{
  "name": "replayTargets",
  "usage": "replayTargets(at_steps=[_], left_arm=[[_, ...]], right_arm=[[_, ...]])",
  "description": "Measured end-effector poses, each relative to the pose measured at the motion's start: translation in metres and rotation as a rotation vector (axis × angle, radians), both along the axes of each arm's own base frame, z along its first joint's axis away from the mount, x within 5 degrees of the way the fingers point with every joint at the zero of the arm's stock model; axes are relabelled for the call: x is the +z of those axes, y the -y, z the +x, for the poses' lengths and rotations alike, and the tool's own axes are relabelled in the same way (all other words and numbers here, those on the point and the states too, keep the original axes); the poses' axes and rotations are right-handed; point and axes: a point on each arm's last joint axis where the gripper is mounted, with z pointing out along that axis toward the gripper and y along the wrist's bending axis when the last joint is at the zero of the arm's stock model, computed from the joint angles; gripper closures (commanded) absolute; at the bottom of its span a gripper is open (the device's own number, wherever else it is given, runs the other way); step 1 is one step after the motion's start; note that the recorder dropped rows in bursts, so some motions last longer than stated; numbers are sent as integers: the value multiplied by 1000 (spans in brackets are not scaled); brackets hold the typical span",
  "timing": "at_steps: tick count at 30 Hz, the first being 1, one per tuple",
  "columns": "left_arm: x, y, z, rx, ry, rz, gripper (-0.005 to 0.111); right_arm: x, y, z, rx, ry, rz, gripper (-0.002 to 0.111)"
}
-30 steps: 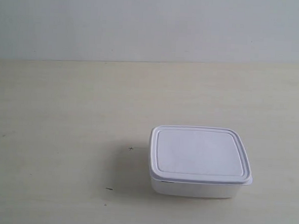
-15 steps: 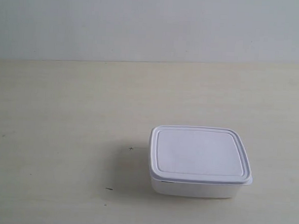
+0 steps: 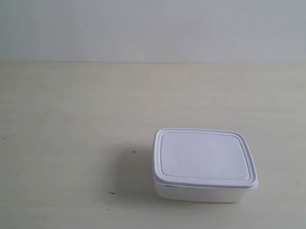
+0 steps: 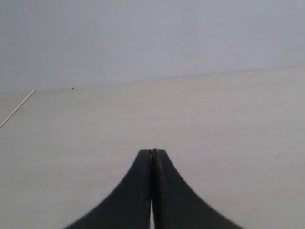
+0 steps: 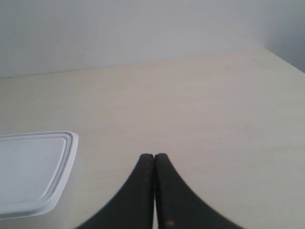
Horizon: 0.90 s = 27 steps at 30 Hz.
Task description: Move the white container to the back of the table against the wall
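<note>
Nothing moved; white container [image 3: 204, 162] apart from jaws.

Open table [image 3: 65, 104] stretch btwn white container [image 3: 204, 162] & wall [image 3: 148, 21].

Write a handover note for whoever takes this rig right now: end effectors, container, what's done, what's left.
Left end effector: shut, empty, over bare table; the container is not in its view.
Right end effector: shut, empty; the container shows at the edge of its view, apart from it.
White container: closed, flat on the table near the front, well short of the wall.
Done: nothing visible; neither arm shows in the exterior view.
Left: the whole move to the back against the wall.
</note>
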Motion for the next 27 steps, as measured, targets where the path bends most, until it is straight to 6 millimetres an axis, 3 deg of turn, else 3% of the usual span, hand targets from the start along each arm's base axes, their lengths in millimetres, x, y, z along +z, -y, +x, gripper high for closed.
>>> replayTargets(at_steps=[5, 11, 20, 27], left_arm=[[12, 2, 1, -22, 135, 10, 107], [28, 5, 1, -51, 302, 33, 107], [31, 5, 0, -57, 342, 25, 107], [43, 8, -2, -103, 510, -218, 107]], right_arm=[[4, -1, 1, 7, 49, -2, 108], [21, -3, 3, 35, 239, 13, 108], [48, -7, -1, 76, 532, 48, 108], [62, -9, -6, 126, 692, 295, 108]])
